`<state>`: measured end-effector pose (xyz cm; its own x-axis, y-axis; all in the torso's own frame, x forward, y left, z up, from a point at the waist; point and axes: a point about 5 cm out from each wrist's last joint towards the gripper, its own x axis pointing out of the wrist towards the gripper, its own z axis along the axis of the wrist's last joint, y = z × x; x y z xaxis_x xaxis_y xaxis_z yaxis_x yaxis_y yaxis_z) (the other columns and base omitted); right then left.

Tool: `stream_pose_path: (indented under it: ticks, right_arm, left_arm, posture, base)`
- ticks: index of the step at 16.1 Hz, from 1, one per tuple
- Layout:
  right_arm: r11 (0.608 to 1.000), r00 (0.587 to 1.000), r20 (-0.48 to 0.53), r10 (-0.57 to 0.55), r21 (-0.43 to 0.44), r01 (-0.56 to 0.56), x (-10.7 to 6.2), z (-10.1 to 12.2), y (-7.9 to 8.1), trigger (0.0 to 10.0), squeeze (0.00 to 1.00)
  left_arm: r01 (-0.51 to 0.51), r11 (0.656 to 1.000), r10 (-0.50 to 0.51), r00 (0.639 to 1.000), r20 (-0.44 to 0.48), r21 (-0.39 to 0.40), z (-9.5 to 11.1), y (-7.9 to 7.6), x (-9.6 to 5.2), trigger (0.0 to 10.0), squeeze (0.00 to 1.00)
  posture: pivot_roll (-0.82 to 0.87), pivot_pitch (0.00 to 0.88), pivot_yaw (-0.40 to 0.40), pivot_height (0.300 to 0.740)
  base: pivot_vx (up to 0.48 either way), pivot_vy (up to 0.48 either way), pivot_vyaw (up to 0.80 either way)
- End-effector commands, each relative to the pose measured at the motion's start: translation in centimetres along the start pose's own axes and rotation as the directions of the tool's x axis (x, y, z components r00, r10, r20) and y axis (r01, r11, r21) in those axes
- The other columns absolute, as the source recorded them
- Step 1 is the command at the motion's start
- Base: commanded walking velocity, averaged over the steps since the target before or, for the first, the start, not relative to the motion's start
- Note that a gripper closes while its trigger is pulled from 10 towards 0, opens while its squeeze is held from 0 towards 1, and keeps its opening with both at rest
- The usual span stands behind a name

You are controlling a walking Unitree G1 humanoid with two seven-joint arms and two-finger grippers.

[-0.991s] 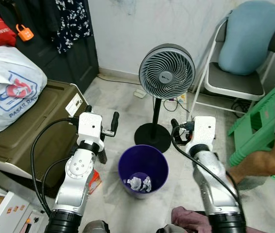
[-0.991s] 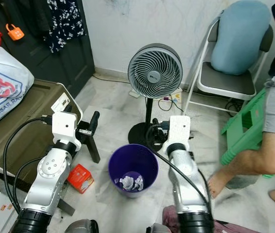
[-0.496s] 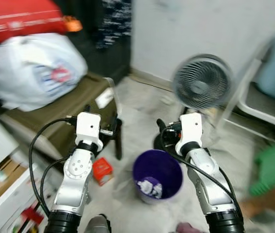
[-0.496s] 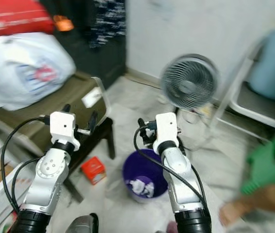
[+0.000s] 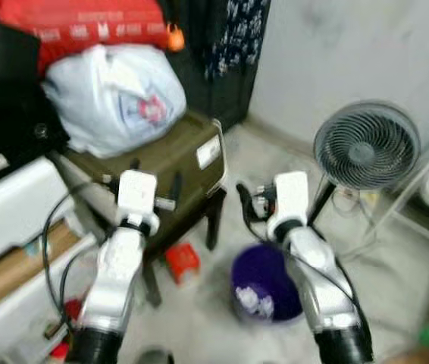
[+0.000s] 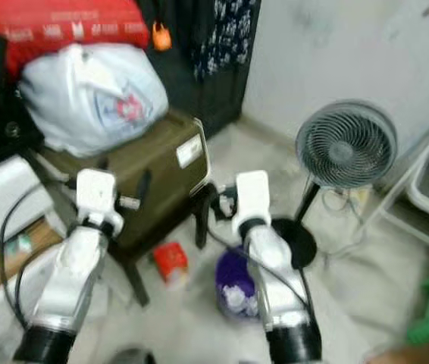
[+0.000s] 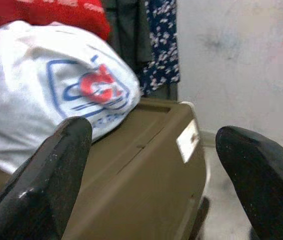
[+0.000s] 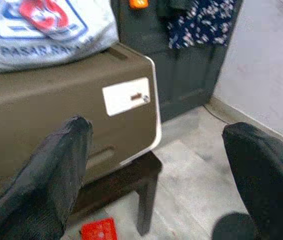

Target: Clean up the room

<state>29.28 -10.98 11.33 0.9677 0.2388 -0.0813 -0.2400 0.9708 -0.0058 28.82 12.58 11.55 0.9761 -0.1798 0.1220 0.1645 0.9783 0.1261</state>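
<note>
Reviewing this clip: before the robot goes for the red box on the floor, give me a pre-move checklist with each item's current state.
1. Left gripper open, nothing held: ok.
2. Right gripper open, nothing held: ok.
3. Red box in view on the floor beside the dark stool leg: ok.
4. Purple bin upright, holding crumpled paper: ok.
5. Head views sharp enough to aim: not ok, blurred.
6. Red box within reach: cannot tell.

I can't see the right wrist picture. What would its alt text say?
Two black fingers of the right gripper, spread wide apart and holding nothing, frame an olive-brown box resting on a dark stool. A white plastic bag with a red and blue logo sits on the box, a small red packet lies on the pale floor, and dark floral clothing hangs behind.
</note>
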Motion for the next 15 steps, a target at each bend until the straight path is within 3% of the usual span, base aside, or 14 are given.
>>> stream_pose_path:
  ticks: [1, 4, 6, 8, 11, 13, 15]
  right_arm:
    - [1.0, 1.0, 0.012, -0.003, 0.005, 0.003, 0.0, 0.3, -0.3, 10.0, 0.0]
    - [1.0, 1.0, 0.016, -0.009, 0.01, 0.009, 0.0, 0.2, -0.4, 10.0, 0.0]
    - [0.995, 0.996, 0.026, -0.091, 0.041, 0.09, -0.2, 0.3, -1.4, 10.0, 0.0]
    - [0.995, 0.995, -0.003, -0.102, 0.009, 0.103, -0.1, 0.0, -1.6, 10.0, 0.0]
    - [0.983, 0.993, 0.04, -0.111, -0.14, 0.115, 0.0, 0.1, -1.3, 10.0, 0.0]
    - [0.989, 0.995, 0.042, -0.092, -0.114, 0.096, 0.0, 0.0, -0.7, 10.0, 0.0]
    - [0.981, 0.992, 0.057, -0.11, -0.155, 0.117, 0.0, 0.2, -0.9, 10.0, 0.0]
  left_arm:
    - [0.023, 1.0, -0.023, 1.0, 0.005, -0.008, 0.2, -0.6, 0.1, 10.0, 0.0]
    - [0.043, 0.999, -0.043, 0.999, 0.007, -0.017, 0.3, -0.9, 0.2, 10.0, 0.0]
    - [0.059, 0.998, -0.059, 0.998, 0.011, -0.024, 0.4, -1.0, 0.3, 10.0, 0.0]
    - [0.084, 0.996, -0.083, 0.996, 0.021, -0.03, 0.5, -1.1, 0.3, 10.0, 0.0]
    - [0.095, 0.995, -0.094, 0.995, 0.026, -0.039, 0.6, -1.3, 0.1, 10.0, 0.0]
    - [0.102, 0.994, -0.101, 0.994, 0.03, -0.044, 0.7, -1.3, 0.0, 10.0, 0.0]
    - [0.106, 0.993, -0.105, 0.994, 0.031, -0.045, 0.7, -1.3, 0.0, 10.0, 0.0]
  posture:
    - [-0.06, 0.0, -0.013, 0.74]
    - [-0.06, 0.0, -0.01, 0.74]
    - [-0.06, 0.0, -0.007, 0.74]
    - [-0.06, 0.0, -0.007, 0.74]
    - [-0.06, 0.0, -0.008, 0.74]
    - [-0.06, 0.0, -0.01, 0.74]
    - [-0.06, 0.0, -0.01, 0.74]
  base:
    - [0.0, 0.0, 0.8]
    - [0.0, 0.0, 0.8]
    - [0.0, 0.0, 0.4]
    - [0.0, 0.0, 0.0]
    - [0.086, 0.0, 0.0]
    - [0.266, 0.0, 0.0]
    - [0.289, 0.0, 0.0]
